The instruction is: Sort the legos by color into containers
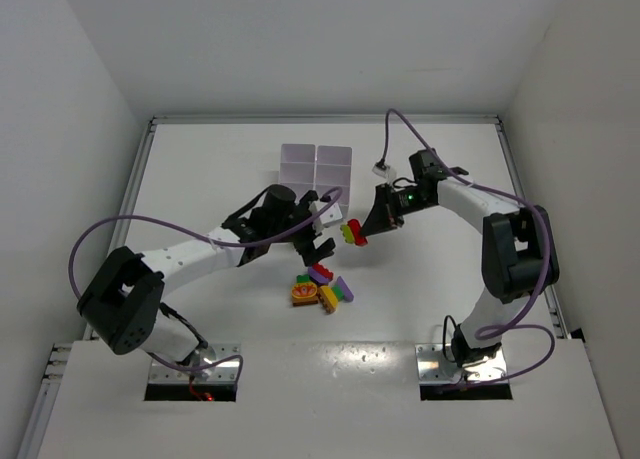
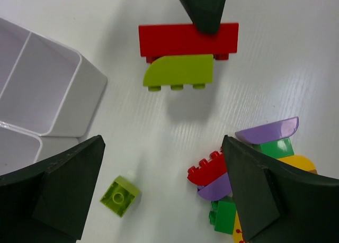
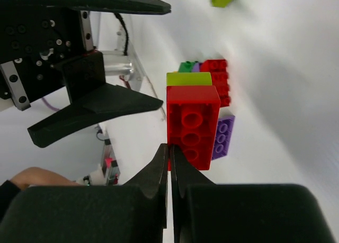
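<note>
Hovering with jaws spread wide, the left gripper (image 2: 161,145) straddles a small lime brick (image 2: 120,195), while the right gripper (image 3: 169,149) is clenched on a red brick (image 3: 193,121), holding it in the air.
On the white worktop (image 1: 200,169), the small lime brick lies between the left gripper's open fingers (image 2: 63,195), touching neither, near a corner of the containers (image 2: 79,87). The right gripper's fingers are pressed together on the red brick's edge. A curved lime brick (image 2: 179,71) sits flush against the red brick's long side. The other legos (image 1: 320,289), red, purple, green, yellow and orange, are heaped together close to the left gripper's other finger, which partly hides them in the left wrist view. The heap lies well apart from the containers.
</note>
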Controlling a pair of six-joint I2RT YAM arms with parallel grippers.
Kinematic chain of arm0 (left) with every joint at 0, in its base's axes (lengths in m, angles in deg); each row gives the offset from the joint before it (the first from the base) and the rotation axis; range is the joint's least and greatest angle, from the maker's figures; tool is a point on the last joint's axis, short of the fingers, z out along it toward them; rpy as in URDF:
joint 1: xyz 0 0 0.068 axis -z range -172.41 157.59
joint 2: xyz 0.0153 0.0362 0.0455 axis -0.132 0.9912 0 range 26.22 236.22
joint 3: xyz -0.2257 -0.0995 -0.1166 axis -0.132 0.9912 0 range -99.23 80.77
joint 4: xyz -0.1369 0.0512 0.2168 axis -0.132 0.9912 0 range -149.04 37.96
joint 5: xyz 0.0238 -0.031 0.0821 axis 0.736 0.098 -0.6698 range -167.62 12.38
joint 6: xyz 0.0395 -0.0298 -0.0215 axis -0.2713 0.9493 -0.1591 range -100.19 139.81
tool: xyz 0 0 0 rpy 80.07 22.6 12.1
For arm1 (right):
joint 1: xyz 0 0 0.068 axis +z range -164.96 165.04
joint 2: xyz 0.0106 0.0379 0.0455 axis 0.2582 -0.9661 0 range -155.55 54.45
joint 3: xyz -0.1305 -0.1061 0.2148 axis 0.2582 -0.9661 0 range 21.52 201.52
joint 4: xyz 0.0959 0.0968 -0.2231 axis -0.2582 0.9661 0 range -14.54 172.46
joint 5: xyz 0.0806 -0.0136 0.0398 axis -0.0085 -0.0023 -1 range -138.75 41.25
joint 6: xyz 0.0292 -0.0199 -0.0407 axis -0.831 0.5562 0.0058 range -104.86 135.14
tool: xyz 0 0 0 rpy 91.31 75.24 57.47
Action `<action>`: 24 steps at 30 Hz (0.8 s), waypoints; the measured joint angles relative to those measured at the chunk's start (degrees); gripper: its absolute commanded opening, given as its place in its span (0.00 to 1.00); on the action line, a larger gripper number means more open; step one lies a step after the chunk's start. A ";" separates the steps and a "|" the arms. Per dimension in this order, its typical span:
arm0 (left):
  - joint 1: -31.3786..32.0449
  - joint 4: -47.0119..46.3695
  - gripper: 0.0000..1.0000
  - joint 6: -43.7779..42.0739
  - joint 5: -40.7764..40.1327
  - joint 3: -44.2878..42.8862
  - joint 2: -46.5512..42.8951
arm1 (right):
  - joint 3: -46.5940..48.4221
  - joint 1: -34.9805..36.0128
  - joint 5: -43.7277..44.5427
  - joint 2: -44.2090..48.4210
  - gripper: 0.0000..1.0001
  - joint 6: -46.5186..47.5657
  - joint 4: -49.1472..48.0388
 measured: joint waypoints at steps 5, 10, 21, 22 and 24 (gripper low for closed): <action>0.13 -3.28 0.99 1.68 0.72 -0.02 0.00 | 0.00 0.26 -3.06 0.00 0.00 -3.48 -2.73; 0.55 -4.94 0.95 2.51 0.92 -0.07 0.00 | 0.02 0.72 -4.39 0.00 0.00 -5.35 -4.35; 1.27 -7.61 0.75 3.41 1.07 -1.05 0.50 | 0.37 4.00 -4.96 -0.28 0.00 -5.99 -5.49; 1.29 -7.65 0.71 3.54 1.09 -1.05 0.61 | 0.57 4.15 -4.96 -0.37 0.00 -5.97 -5.62; 1.29 -7.56 0.53 4.09 1.20 -1.14 0.79 | 1.03 4.15 -4.98 -0.70 0.00 -6.19 -5.73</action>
